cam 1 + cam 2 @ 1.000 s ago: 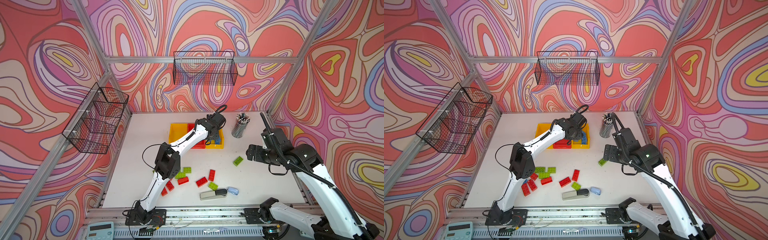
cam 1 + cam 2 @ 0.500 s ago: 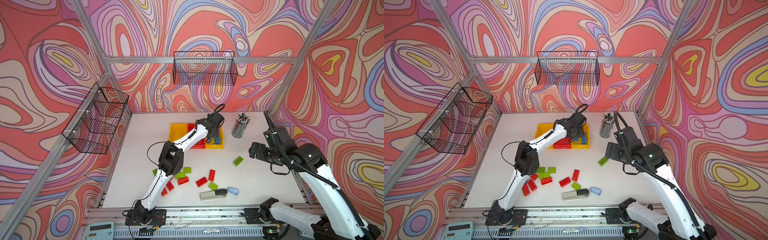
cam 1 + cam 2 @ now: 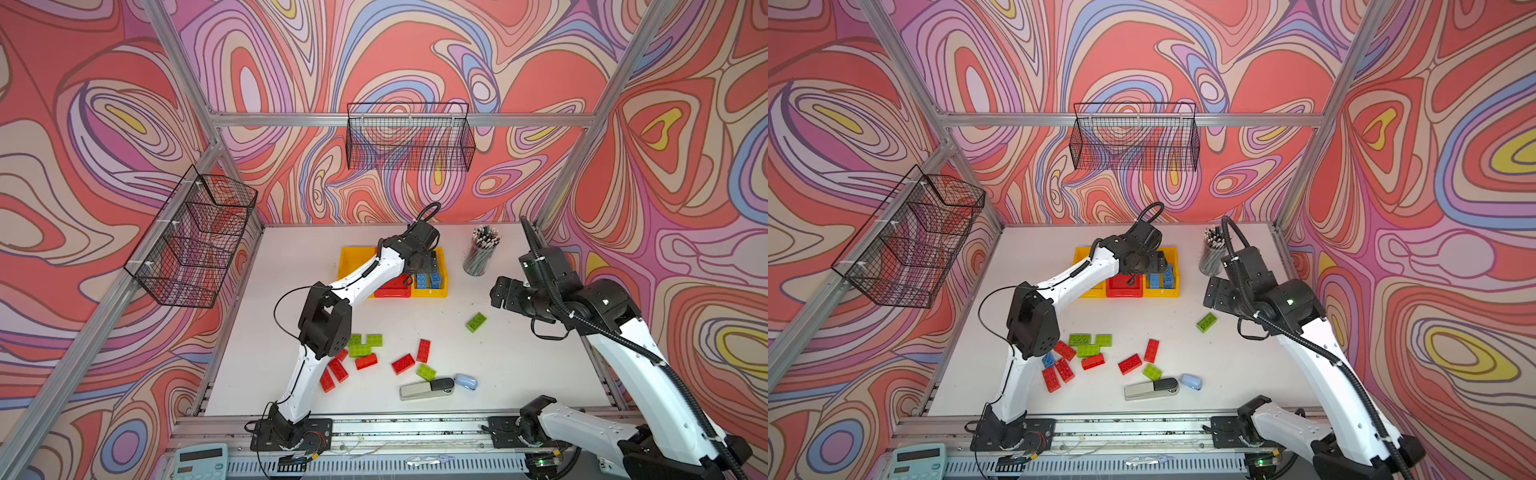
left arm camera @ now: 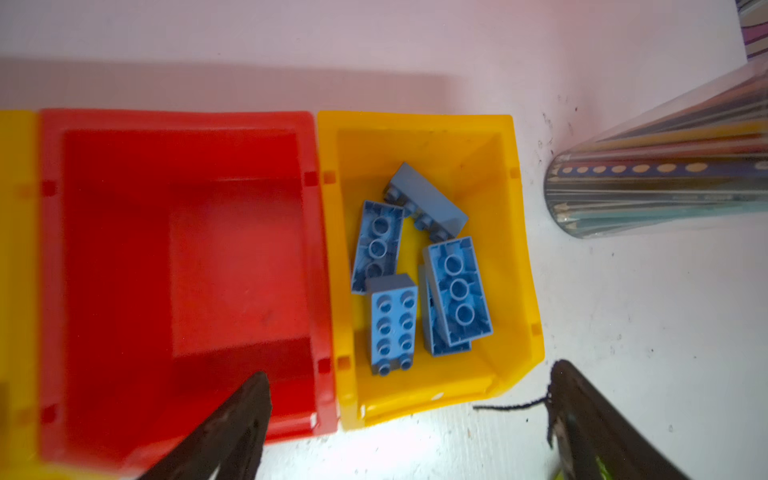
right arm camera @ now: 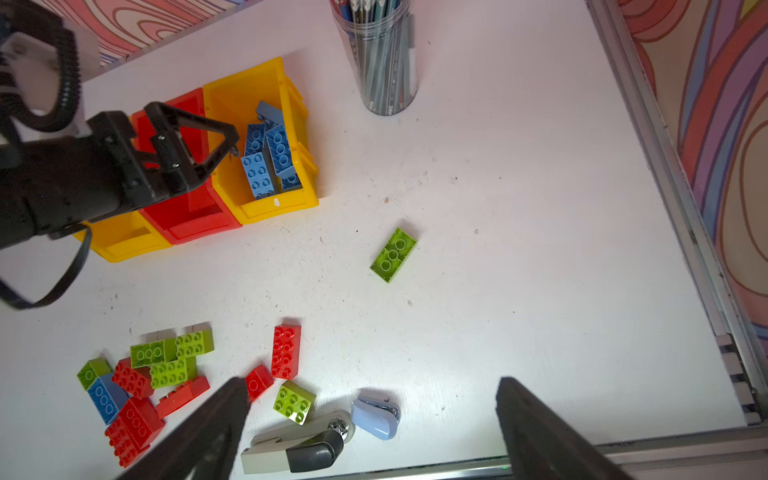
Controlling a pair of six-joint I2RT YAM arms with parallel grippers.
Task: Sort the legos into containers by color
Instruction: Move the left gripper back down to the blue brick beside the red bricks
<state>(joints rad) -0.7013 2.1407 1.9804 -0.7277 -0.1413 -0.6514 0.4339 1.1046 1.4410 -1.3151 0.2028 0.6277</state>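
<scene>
Left gripper: the left gripper (image 4: 409,372) hung over the near edge of a yellow plastic bin (image 4: 515,257), its jaws spread wide with nothing between them.
Right gripper: the right gripper (image 5: 372,384) hovered above the white tabletop (image 5: 540,208), jaws spread wide, holding nothing.
Containers: that yellow bin, a red plastic bin (image 4: 178,120) and a second yellow plastic bin (image 5: 124,245) stood touching in a row towards the back of the table, the red one in the middle.
Sorted legos: light blue studded bricks (image 4: 392,324) lay jumbled inside the first yellow bin.
Loose legos: a lone lime green brick (image 5: 392,254) lay underside up on the table, apart from the bins. A cluster of red and lime green bricks (image 5: 166,365), with one blue brick (image 5: 104,395) among them, lay near the front.
Other items: a grey-and-black stapler (image 5: 299,446) lay just beside a pale blue mouse-shaped item (image 5: 376,415). A clear pencil cup (image 5: 384,62) stood near the bin of blue bricks.
</scene>
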